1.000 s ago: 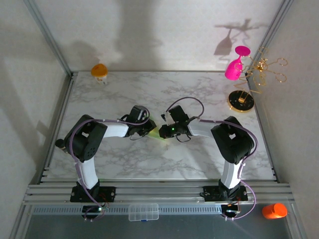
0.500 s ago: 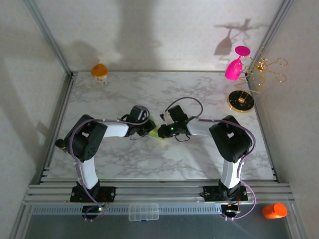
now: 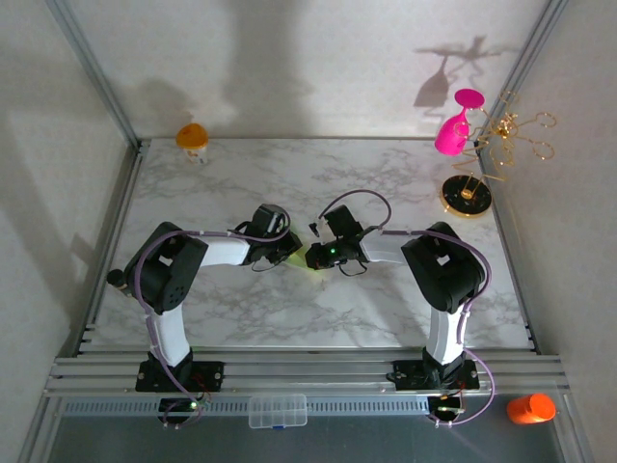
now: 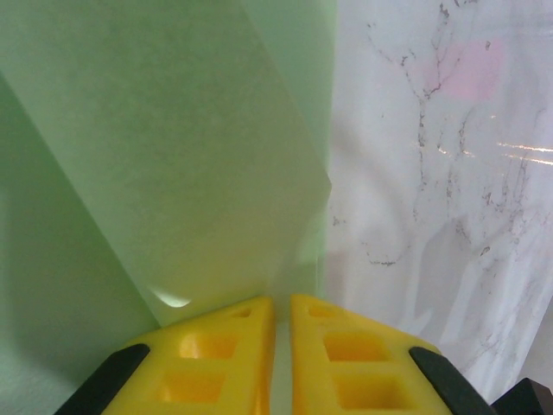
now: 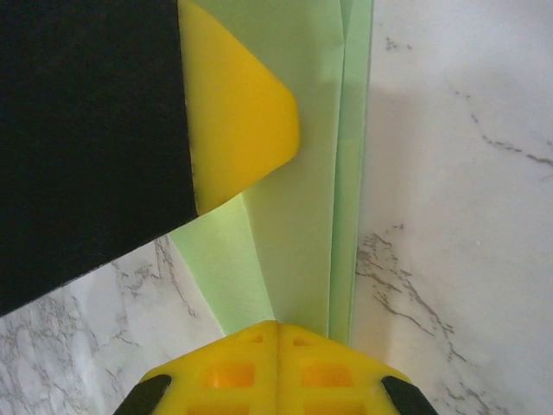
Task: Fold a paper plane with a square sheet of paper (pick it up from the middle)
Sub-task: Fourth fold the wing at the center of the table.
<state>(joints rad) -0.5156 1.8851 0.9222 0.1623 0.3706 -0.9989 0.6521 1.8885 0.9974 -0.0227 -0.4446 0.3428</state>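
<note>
The pale green sheet of paper [image 3: 302, 258], folded into long layered flaps, is between both grippers at the table's middle. My left gripper [image 3: 291, 252] is slightly open beside it: in the left wrist view the yellow fingertips [image 4: 282, 304] are at the paper [image 4: 173, 156] with only a thin slit between them. My right gripper [image 3: 315, 257] is shut on the opposite end; its fingertips [image 5: 278, 327] meet on the narrow folded strip [image 5: 298, 216]. The left gripper's yellow finger [image 5: 238, 112] and black body sit just beyond it on the paper.
A gold stand [image 3: 466, 196] with a pink glass [image 3: 450, 130] hanging on it is at the back right. A small orange object [image 3: 192, 137] sits at the back left. A clear plastic box [image 3: 278, 410] and an orange cup [image 3: 529, 408] lie beyond the near edge.
My right gripper has crept a little to the left, toward the left gripper, so less green paper shows between them. The left arm has hardly moved.
</note>
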